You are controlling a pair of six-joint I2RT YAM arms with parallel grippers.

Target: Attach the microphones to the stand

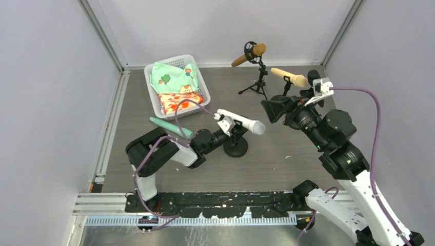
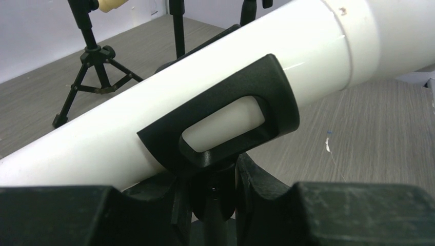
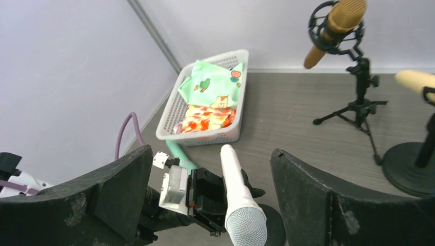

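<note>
Now my left jaws pinch the black round-based stand (image 1: pixel 236 148) under the white stick-shaped microphone (image 1: pixel 241 123) clipped in it; my right jaws stand spread nearby.

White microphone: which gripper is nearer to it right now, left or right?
Left. The left gripper sits directly under the white microphone, closed on its stand just below the clip. The right gripper hangs open beyond the microphone's head, not touching.
</note>
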